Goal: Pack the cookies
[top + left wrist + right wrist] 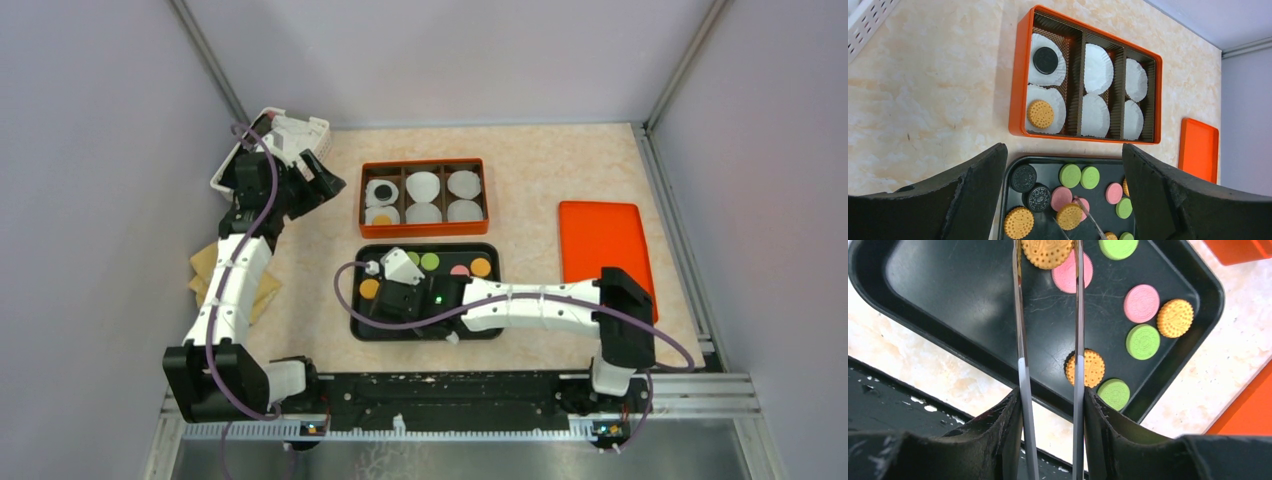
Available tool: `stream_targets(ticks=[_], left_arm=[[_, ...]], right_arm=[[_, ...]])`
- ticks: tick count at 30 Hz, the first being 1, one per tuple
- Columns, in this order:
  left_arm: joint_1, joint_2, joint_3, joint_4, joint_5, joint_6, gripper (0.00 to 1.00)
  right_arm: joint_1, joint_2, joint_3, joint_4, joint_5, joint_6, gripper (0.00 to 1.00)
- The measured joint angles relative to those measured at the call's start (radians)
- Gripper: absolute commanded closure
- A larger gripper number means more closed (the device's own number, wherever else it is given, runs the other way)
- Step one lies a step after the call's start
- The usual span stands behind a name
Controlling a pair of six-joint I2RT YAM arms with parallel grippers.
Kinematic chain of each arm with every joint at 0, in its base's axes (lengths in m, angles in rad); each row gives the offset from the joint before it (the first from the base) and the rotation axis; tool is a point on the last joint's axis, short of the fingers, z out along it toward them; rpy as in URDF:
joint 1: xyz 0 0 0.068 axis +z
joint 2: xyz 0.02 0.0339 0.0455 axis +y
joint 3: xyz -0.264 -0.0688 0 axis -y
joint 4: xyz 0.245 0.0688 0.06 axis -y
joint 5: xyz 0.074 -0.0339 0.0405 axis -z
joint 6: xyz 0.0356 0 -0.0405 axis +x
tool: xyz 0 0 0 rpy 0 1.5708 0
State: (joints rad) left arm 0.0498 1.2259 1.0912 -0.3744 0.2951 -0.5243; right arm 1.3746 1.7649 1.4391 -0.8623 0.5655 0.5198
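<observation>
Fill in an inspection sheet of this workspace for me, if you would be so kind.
Surface: beige marbled table.
Job's things: orange box with six white liners; a black cookie and an orange cookie sit in the left compartment's liners. Loose cookies lie on the black tray.
Clutter: orange lid at right, white basket far left, tan cloth under the left arm.
Grippers: left gripper open, holding nothing; right gripper shut on tongs, whose tips flank a further orange cookie.
Cables: a purple cable runs along each arm.
Surroundings: grey walls, metal frame posts.
</observation>
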Motion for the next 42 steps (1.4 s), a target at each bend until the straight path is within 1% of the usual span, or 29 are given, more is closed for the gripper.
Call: stream_targets(ticks=[6, 9, 13, 17, 19, 24, 29, 36, 42], left_arm=[[0.0, 0.0, 0.0, 0.0, 0.0, 0.0, 0.09], [0.0, 0.0, 0.0, 0.0, 0.0, 0.0, 0.1], [0.0, 0.0, 0.001, 0.0, 0.002, -0.001, 0.1], [0.0, 0.001, 0.001, 0.0, 0.003, 0.0, 0.1], [0.0, 0.001, 0.001, 0.0, 0.003, 0.0, 0.1], [0.0, 0.013, 0.001, 0.009, 0.003, 0.0, 0.1], [0.0, 0.034, 0.001, 0.009, 0.003, 0.0, 0.1], [0.0, 0.047, 0.001, 0.017, 0.003, 0.0, 0.1], [0.0, 0.057, 0.001, 0.019, 0.003, 0.0, 0.1]], right_arm=[[-0.007, -0.054, 0.039, -0.03, 0.044, -0.003, 1.0], [-0.032, -0.062, 0.062, -0.036, 0.052, -0.013, 1.0], [-0.137, -0.068, 0.078, -0.006, 0.052, -0.06, 1.0], [-0.277, -0.063, 0.122, 0.037, 0.045, -0.136, 1.0], [-0.332, -0.043, 0.172, 0.063, 0.043, -0.171, 1.0], [-0.402, 0.069, 0.293, 0.136, 0.024, -0.238, 1.0], [-0.453, 0.174, 0.322, 0.164, -0.025, -0.275, 1.0], [-0.529, 0.256, 0.337, 0.175, -0.071, -0.306, 1.0], [-0.555, 0.334, 0.438, 0.182, -0.093, -0.335, 1.0]])
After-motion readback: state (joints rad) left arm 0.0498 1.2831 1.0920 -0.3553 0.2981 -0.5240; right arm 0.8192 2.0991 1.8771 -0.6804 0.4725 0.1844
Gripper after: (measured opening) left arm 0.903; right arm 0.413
